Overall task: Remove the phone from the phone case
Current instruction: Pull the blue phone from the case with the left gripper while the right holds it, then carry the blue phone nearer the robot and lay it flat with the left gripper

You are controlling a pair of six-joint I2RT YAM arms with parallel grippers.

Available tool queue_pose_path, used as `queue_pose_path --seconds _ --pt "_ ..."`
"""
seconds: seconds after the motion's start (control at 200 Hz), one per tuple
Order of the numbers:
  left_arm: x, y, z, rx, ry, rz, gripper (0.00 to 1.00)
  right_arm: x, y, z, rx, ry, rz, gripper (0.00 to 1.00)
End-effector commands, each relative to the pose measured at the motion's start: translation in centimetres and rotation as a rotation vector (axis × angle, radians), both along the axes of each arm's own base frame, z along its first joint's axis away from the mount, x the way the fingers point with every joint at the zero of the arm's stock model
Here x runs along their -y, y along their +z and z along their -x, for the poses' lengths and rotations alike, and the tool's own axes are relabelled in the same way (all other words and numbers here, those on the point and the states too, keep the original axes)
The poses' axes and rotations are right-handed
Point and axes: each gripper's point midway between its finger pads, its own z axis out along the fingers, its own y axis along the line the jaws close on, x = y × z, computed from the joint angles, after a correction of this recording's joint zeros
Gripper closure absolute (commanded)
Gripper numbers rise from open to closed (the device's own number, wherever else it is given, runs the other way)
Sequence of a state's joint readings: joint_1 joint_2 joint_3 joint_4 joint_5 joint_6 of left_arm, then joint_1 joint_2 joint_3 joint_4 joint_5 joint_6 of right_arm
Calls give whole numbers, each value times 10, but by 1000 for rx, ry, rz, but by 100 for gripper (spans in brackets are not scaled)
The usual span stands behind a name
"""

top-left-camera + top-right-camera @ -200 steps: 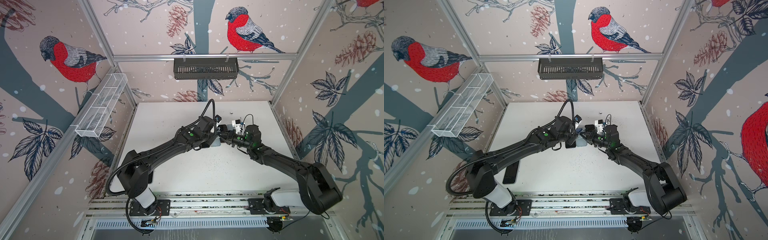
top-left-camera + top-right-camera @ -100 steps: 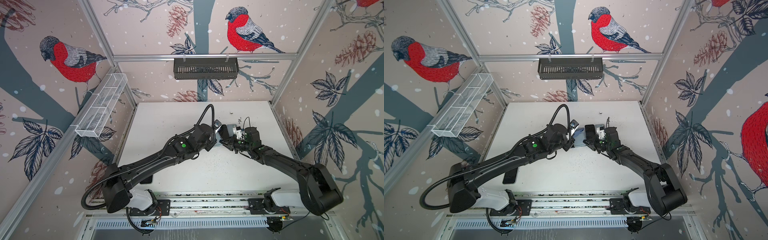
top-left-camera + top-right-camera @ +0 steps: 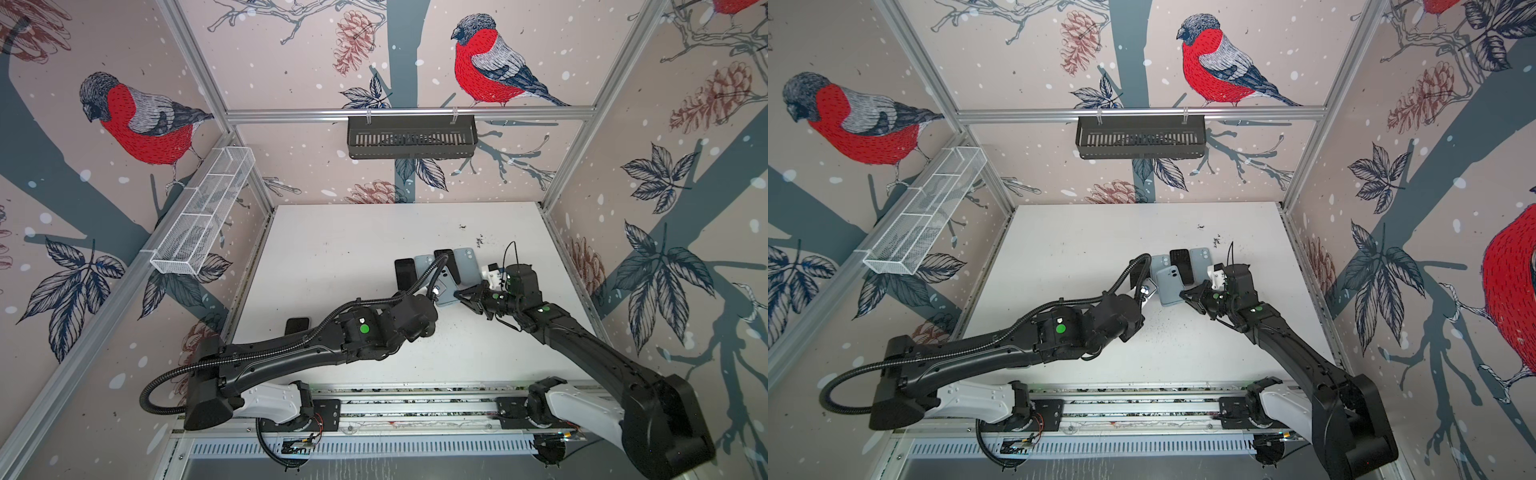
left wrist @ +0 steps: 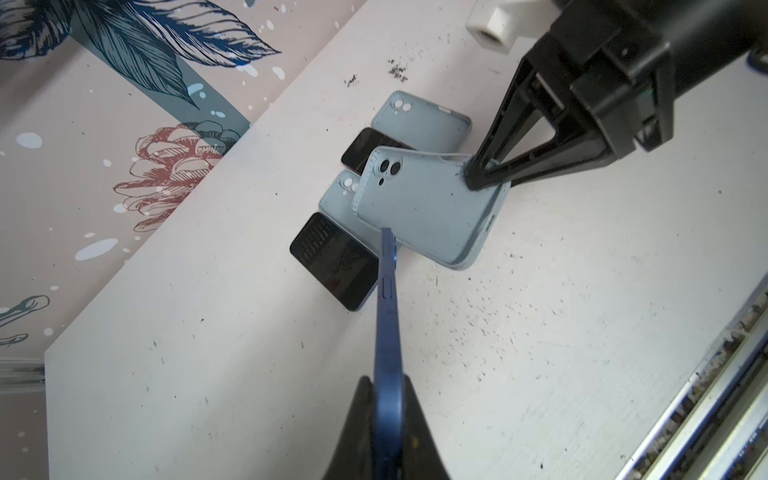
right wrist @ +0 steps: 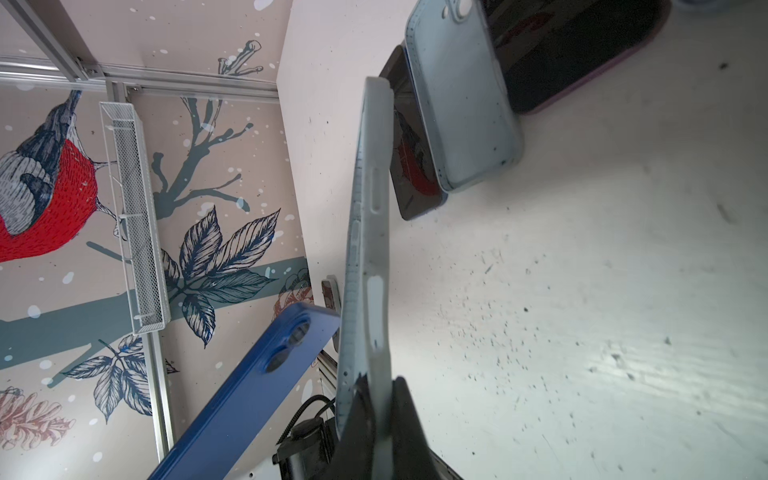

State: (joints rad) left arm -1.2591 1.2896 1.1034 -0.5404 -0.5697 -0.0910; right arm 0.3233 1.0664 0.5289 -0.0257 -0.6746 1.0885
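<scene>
1. Pale-blue silicone, the phone case (image 4: 424, 208) hangs just over the heap of spare phones and cases (image 4: 332, 257). The right gripper (image 4: 478, 178) pinches one corner. We judge the case light, floppy and empty.
2. The blue phone (image 4: 388, 324), beside the heap and free of the case, looks stiff, slick and breakable.
3. The left gripper (image 4: 386, 386) clamps the phone's flat faces, where we would hold it.

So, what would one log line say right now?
left tool: shut on blue phone | right tool: shut on light-blue case | state: blue phone out of light-blue case
</scene>
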Motion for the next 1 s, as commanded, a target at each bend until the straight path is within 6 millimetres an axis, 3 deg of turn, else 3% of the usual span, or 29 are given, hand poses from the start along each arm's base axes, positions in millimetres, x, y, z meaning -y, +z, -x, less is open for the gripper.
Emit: queue_pose_path --seconds 0.0,0.305,0.54,0.67,0.996 --pt "-18 -22 7 -10 85 -81 94 5 -17 23 -68 27 19 100" --pt "-10 -82 32 -42 70 -258 95 6 -37 57 -159 67 -22 100" --pt "-4 -107 35 18 55 -348 94 11 -55 82 -244 48 -56 100" --pt "-1 -118 33 50 44 -385 91 14 -67 86 -265 5 -86 100" --pt "20 -137 42 84 -65 -368 90 17 -72 78 -263 -33 -88 100"
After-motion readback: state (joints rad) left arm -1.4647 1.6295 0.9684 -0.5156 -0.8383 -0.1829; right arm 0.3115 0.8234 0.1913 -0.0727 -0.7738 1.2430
